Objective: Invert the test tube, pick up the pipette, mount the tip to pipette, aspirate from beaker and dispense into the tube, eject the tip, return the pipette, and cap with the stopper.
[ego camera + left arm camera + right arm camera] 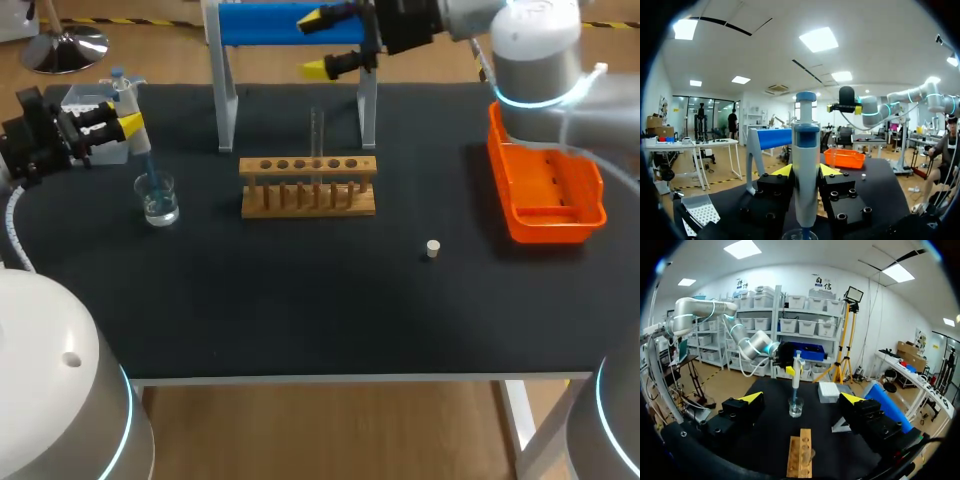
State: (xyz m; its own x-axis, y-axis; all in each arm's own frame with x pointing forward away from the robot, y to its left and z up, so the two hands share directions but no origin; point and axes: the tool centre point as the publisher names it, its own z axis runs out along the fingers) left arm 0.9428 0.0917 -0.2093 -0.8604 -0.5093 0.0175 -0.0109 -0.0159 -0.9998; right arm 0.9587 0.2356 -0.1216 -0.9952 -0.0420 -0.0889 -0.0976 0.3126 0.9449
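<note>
A: Surface?
B: Worktop [300, 300] with a flat black top and a pale front edge.

A: Far left?
B: Left pincer [125, 126] at the worktop's left edge, fingers clamped on the pipette [143, 160] from both sides. In the left wrist view the yellow tips sit against the barrel on either side.

A: Pipette appearance?
B: White barrel, blue cap on top, held close to upright. Its lower end reaches down into the beaker [158, 200], which is clear glass and stands on the worktop just under the pincer.

A: Behind that?
B: Tip box [829, 391], white, at the rear left.

A: Centre?
B: Stand [290, 25] with a blue bar across white legs, at the back. Right pincer [318, 43] is raised in front of that bar, fingers apart and nothing between them. Below it is the wooden rack [308, 187], with one test tube [317, 135] standing upright in it. I cannot tell which end is up.

A: Right side?
B: Stopper [432, 249], small and pale, lying alone on the worktop, well apart from the rack. Orange tray [545, 190] near the right edge.
</note>
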